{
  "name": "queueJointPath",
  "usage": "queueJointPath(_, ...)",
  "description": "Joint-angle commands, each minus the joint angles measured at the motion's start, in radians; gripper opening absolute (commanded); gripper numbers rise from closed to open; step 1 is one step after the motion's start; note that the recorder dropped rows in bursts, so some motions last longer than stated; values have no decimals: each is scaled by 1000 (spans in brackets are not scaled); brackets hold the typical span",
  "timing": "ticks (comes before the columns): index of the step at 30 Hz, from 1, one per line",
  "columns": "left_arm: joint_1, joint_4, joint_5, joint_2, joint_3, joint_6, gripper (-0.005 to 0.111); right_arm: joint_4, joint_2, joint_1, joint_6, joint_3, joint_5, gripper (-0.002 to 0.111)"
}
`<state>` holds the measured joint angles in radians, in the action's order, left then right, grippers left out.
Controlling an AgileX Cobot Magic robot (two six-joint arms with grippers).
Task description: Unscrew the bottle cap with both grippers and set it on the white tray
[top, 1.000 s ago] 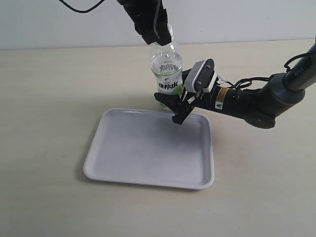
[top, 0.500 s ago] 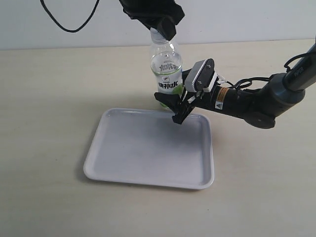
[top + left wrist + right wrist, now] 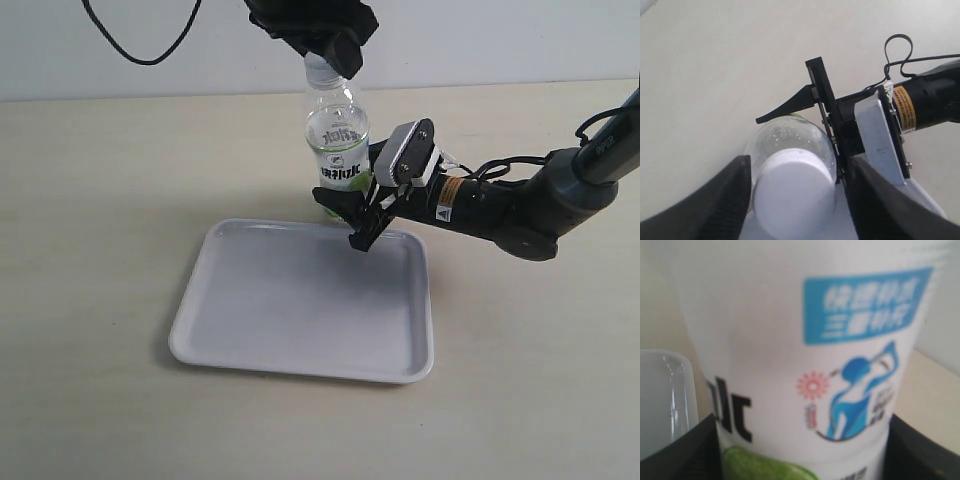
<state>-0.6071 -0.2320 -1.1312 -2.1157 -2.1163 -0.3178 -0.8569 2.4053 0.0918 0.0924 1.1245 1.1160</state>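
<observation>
Black left gripper (image 3: 328, 58) hangs over the bottle cap (image 3: 792, 187), fingers flanking it, grip unclear; right gripper (image 3: 345, 215) reaches level, clamping the bottle (image 3: 337, 140).

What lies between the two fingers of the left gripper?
The bottle cap, on the bottle, sits between the fingers of the left gripper; the left wrist view shows it.

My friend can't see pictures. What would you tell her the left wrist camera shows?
A white bottle cap sits between the two black fingers of the left hand, seen from above. Below it, the right hand holds the clear bottle from the side, over a pale table.
</observation>
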Motion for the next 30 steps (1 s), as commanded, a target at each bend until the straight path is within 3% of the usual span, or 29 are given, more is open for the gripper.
queueJointPath(1, -3, -15, 15, -3, -4, 11, 60, -7, 3, 1, -13, -1, -45, 0)
queueJointPath(12, 4, 35, 43, 42, -4, -32, 60, -7, 3, 1, -13, -1, -45, 0)
queueJointPath(17, 3, 31, 61, 82, -4, -128, 60, -7, 3, 1, -13, -1, -45, 0)
queueJointPath(20, 3, 31, 27, 108, -4, -271, 60, -7, 3, 1, -13, -1, -47, 0)
queueJointPath(25, 3, 35, -90, 130, -4, -761, 59, -7, 3, 1, -13, -1, -49, 0)
queueJointPath(30, 2, 35, -90, 122, -4, -854, 59, -7, 3, 1, -13, -1, -49, 0)
